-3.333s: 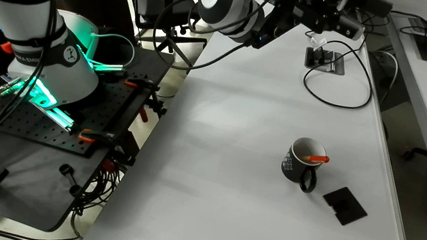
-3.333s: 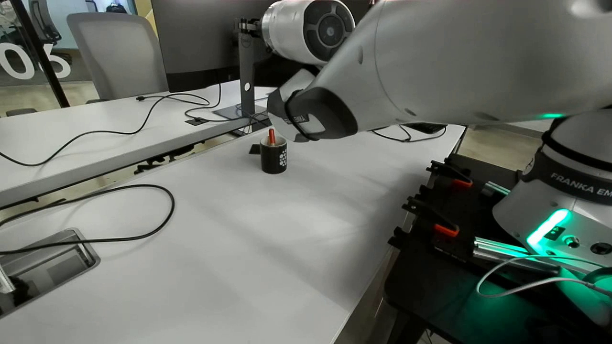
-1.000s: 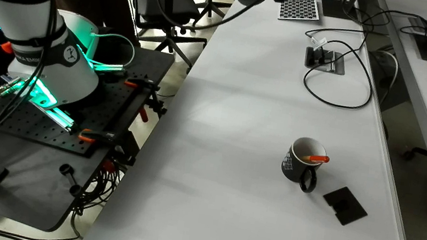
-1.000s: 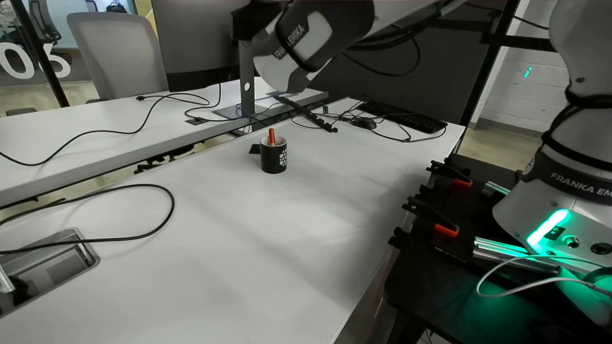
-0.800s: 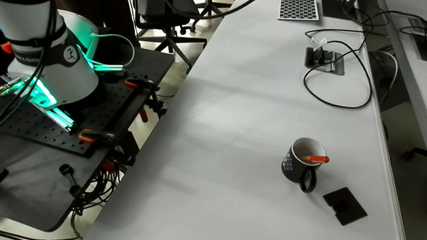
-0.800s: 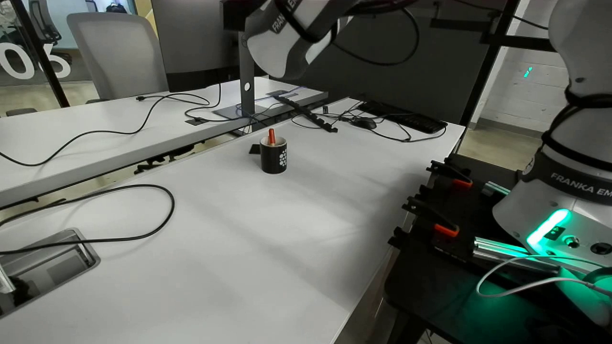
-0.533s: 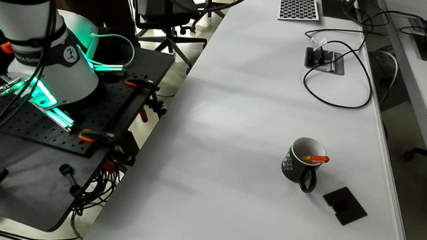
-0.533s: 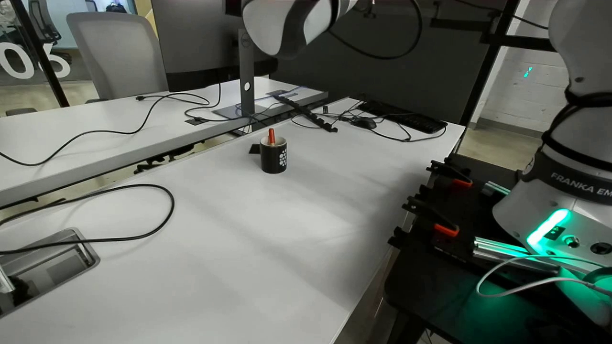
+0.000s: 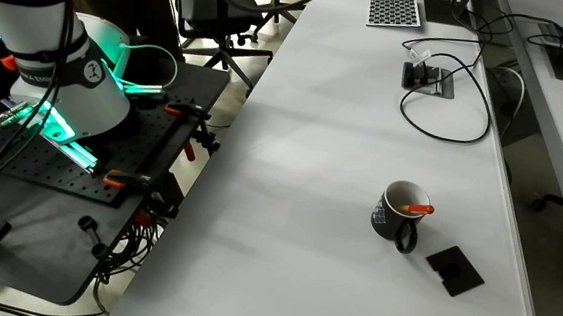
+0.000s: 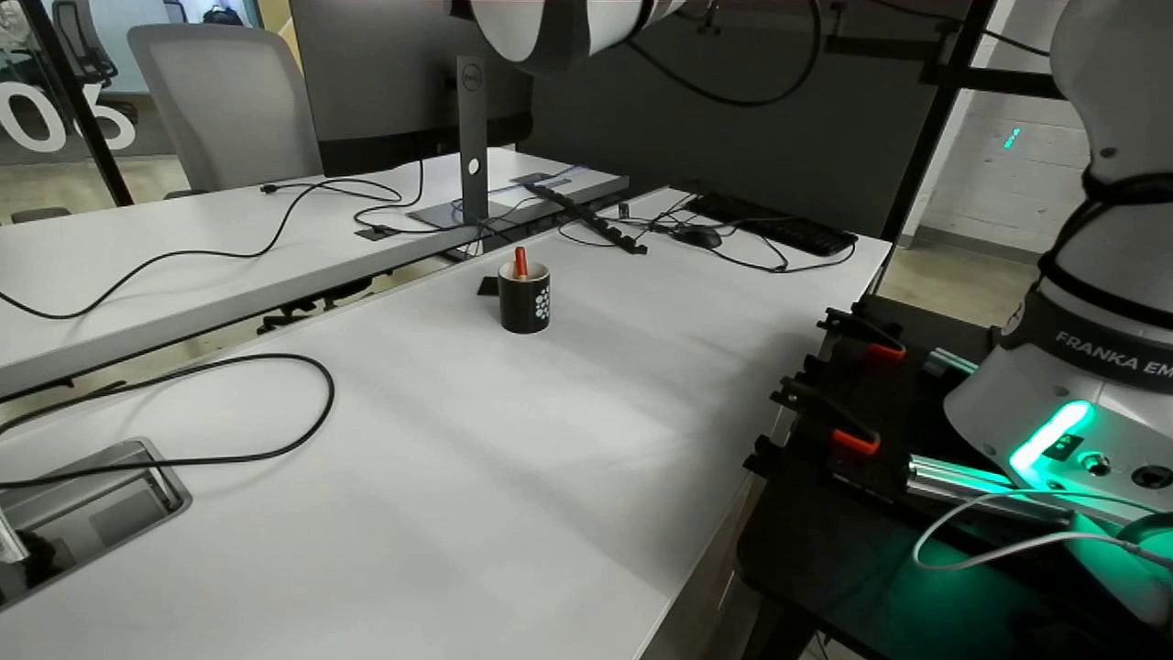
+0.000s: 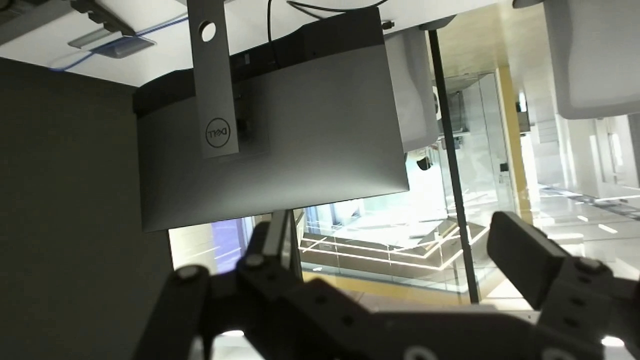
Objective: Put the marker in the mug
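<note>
The dark mug [image 9: 387, 224] stands upright on the white table, with its handle and pale inside visible; it also shows in an exterior view [image 10: 524, 307]. The red-orange marker [image 9: 418, 209] is inside the mug, leaning on the rim with its red end sticking out; that end also shows in an exterior view [image 10: 520, 261]. My gripper [image 11: 392, 230] is open in the wrist view, with nothing between its fingers. It points away from the table toward a monitor and glass wall, far from the mug. The gripper's fingers are out of both exterior views; mug and marker are out of the wrist view.
A flat black square [image 9: 455, 271] lies beside the mug. A looped black cable [image 9: 443, 137], a socket box [image 9: 445, 88] and a black-and-white checkerboard [image 9: 394, 11] are farther along the table. A monitor [image 11: 310, 135] stands on the neighbouring desk.
My arm has risen and drawn back, leaving its lower parts out of the exterior views and uncovering the checkerboard and table behind. The mug and marker have not moved.
</note>
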{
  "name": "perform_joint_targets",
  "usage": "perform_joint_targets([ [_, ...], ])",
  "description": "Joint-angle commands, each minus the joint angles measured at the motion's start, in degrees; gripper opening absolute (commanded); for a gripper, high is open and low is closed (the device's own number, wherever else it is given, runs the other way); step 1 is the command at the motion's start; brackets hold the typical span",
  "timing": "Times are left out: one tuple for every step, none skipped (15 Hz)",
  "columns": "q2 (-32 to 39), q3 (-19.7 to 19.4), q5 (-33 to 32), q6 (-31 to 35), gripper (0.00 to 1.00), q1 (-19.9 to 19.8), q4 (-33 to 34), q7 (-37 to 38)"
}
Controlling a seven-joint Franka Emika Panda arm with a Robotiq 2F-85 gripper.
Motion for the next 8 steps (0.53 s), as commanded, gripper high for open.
perform_joint_targets([
  [-5.4, 1.1, -2.6, 0.0, 1.00, -0.2, -0.2, -1.3],
  [-7.7, 2.8, -0.2, 0.1, 1.00, -1.0, 0.4, -5.4],
  [-9.3, 3.6, -0.7, -0.4, 1.00, -1.4, 0.4, -6.1],
  [-12.0, 4.7, -1.6, -0.4, 1.00, -2.0, 0.4, -7.4],
  [-14.3, 5.7, -2.3, -0.5, 1.00, -2.6, 0.4, -8.6],
  [-16.4, 6.8, -2.7, -0.5, 1.00, -3.4, 0.2, -9.8],
  [-18.4, 7.8, -3.1, -0.8, 1.00, -4.1, 0.1, -11.0],
  [-20.3, 9.0, -3.6, -1.3, 1.00, -5.3, 0.0, -12.1],
])
